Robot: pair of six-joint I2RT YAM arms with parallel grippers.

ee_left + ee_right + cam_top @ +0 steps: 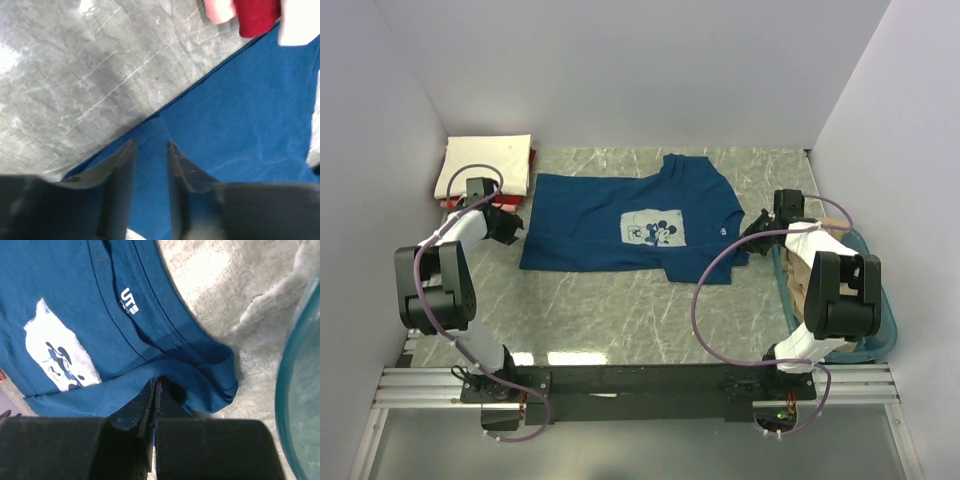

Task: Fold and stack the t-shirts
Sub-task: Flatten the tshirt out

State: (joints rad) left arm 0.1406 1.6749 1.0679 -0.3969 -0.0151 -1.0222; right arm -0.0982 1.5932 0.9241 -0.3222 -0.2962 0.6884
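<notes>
Tightly, right gripper (154, 383) pinches blue t-shirt (580, 220); left gripper (151, 144) slightly parted

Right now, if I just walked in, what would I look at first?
A big dark blue t-shirt with a pale cartoon print lies spread across the middle of the table. The right gripper pinches its edge near the collar, and folded shirts sit stacked in the far left corner.
</notes>
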